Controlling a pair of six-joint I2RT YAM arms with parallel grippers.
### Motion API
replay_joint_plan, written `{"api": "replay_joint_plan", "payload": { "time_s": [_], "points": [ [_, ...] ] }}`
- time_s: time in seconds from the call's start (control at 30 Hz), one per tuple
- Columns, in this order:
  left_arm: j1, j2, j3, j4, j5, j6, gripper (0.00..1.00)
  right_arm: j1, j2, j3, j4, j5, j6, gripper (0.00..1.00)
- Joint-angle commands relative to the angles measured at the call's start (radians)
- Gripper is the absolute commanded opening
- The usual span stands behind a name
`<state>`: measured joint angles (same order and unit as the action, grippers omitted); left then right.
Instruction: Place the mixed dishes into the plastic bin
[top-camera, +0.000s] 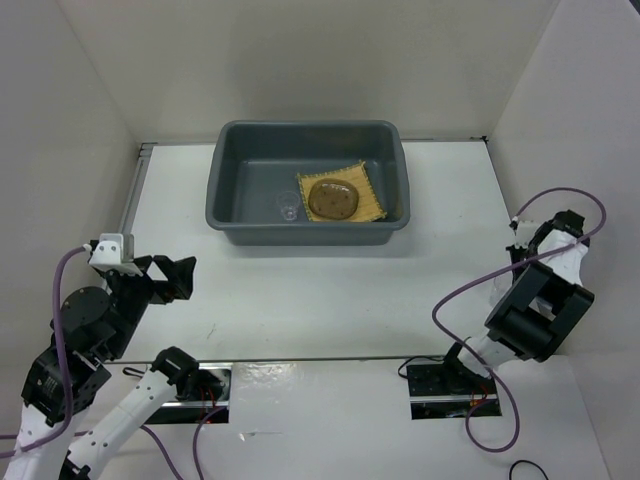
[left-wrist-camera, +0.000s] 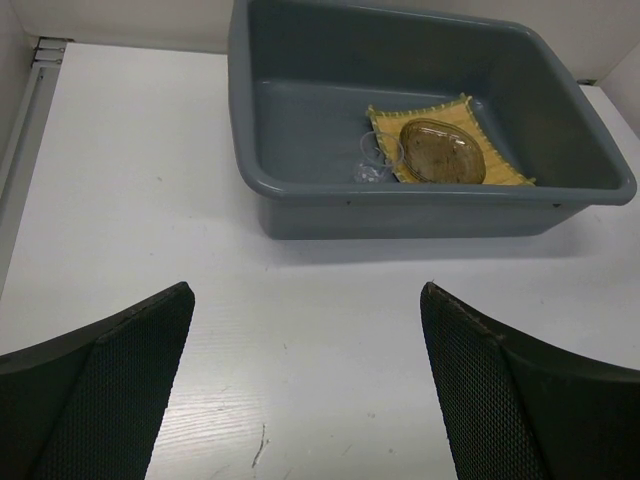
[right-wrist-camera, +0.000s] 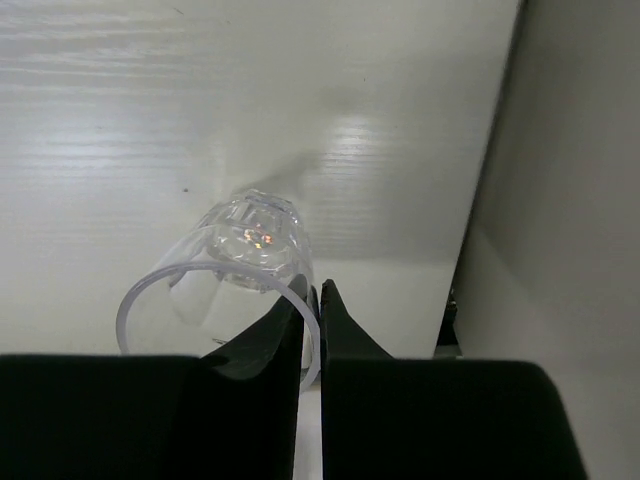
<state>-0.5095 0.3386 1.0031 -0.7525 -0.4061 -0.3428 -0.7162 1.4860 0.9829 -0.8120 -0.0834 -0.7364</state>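
White tabletop (top-camera: 300, 310) fills most of your view, with both arm bases at the near edge. At the far middle stands the plastic bin (top-camera: 300, 235), dark grey, with rounded corners and a flared rim. Your left claw (left-wrist-camera: 306, 292) hovers over the table's near-left part, well apart from the bin and facing it. Its jaws are spread wide and nothing is between them.

Inside the bin, the yellow woven mat (top-camera: 372, 205) lies flat on the floor toward the right end. A brown oval dish (top-camera: 333, 199) sits on top of it. Just left of the mat, a tiny clear cup (top-camera: 288, 208) rests on the bin floor.

Your right claw (right-wrist-camera: 312, 295) is at the table's right edge, close by the side wall. Its jaws are pinched almost together on the rim of a second clear cup (right-wrist-camera: 250, 240) — it is roughly upright, mouth toward the wrist camera, base pointing away. Whether that cup touches the table, you cannot tell from here.
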Motion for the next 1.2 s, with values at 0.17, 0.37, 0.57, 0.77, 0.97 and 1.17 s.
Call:
{"api": "replay_joint_plan", "payload": {
  "time_s": [0.17, 0.37, 0.57, 0.77, 0.97, 1.17],
  "points": [
    [-0.004, -0.033, 0.000, 0.041, -0.005, 0.008, 1.00, 0.343, -0.014, 0.698, -0.412, -0.234, 0.171, 0.00],
    [-0.004, -0.015, 0.000, 0.041, -0.005, -0.001, 1.00, 0.762, 0.262, 1.213, -0.463, -0.179, 0.279, 0.00],
    [-0.004, 0.007, -0.009, 0.051, 0.004, -0.001, 1.00, 0.871, 0.459, 1.463, -0.481, -0.207, 0.230, 0.00],
    [-0.004, 0.054, -0.009, 0.061, 0.013, 0.010, 1.00, 1.230, 0.692, 1.983, -0.481, 0.029, 0.247, 0.00],
    [-0.004, 0.020, -0.009, 0.061, 0.013, 0.010, 1.00, 1.458, 0.957, 2.151, -0.481, 0.089, 0.246, 0.00],
    [-0.004, 0.011, -0.009, 0.061, 0.013, 0.010, 1.00, 1.555, 1.060, 2.096, -0.320, 0.112, 0.267, 0.01]
  ]
}}
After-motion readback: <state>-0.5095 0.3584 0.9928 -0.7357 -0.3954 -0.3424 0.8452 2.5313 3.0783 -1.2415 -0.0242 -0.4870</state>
